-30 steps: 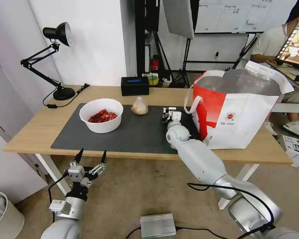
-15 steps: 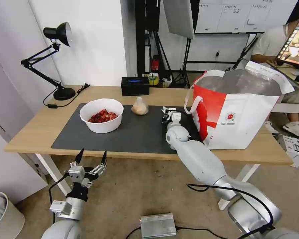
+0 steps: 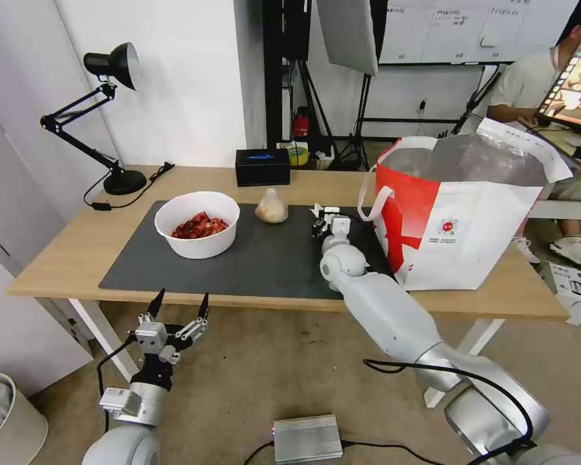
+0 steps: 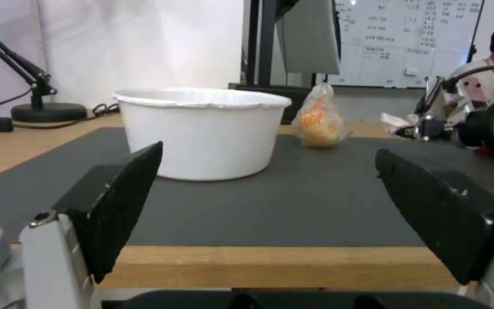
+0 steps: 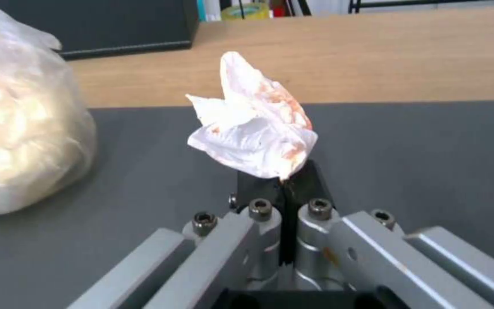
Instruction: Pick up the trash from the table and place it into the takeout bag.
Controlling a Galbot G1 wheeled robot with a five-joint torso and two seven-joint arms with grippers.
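Right gripper (image 5: 281, 180): jaws pressed together on the crumpled white tissue (image 5: 255, 133), which bears orange stains and stands above the fingertips, lifted clear of the dark grey mat (image 5: 430, 154). In the head view this gripper (image 3: 321, 219) sits over the mat's right portion, just beside the red side panel of the takeout bag (image 3: 461, 219).

Left gripper (image 3: 177, 310): parked in front of the front edge of the table (image 3: 51, 258), off the tabletop, fingers (image 4: 118, 201) spread wide and touching nothing.

Takeout bag: upright at the right end of the tabletop, mouth open, foil lining visible, its lower left corner resting on the mat's right edge.

White bowl (image 3: 197, 224): on the left half of the mat, holding red shells. In the left wrist view the bowl (image 4: 201, 128) stands between the spread fingers, well beyond them.

Small clear bag with a beige lump (image 3: 272, 206): at the mat's rear edge, between bowl and right gripper, near the tissue but apart from it.

Black box (image 3: 262, 166): behind the mat at the rear edge of the tabletop. Desk lamp (image 3: 110, 123): rear left corner.
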